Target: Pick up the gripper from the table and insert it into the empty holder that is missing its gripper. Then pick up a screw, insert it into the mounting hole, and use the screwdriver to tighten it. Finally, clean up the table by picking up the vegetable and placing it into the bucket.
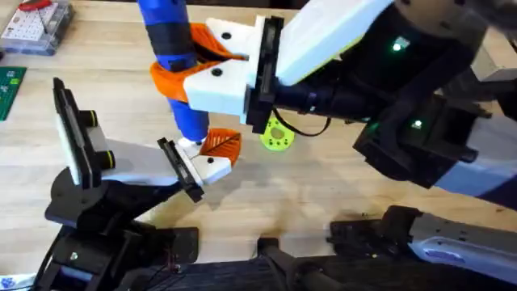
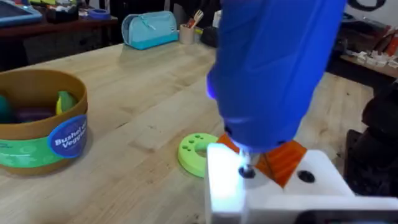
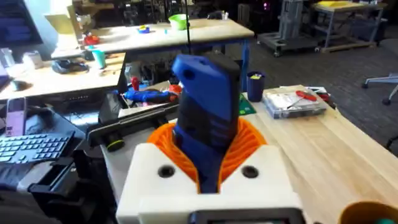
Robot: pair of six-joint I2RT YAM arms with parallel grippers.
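Note:
My right gripper, white with orange pads, is shut on the blue screwdriver and holds it upright over the table. The screwdriver's tip rests on a dark screw in the small white gripper piece with its orange ribbed pad. That piece sits against the black flange of the holder on the left arm at lower left. In the right wrist view the screwdriver stands between the orange pads. A tan bucket holds toy vegetables.
A yellow-green disc with holes lies just right of the holder. A clear parts box and a green board sit at the far left. The right arm's dark body fills the upper right.

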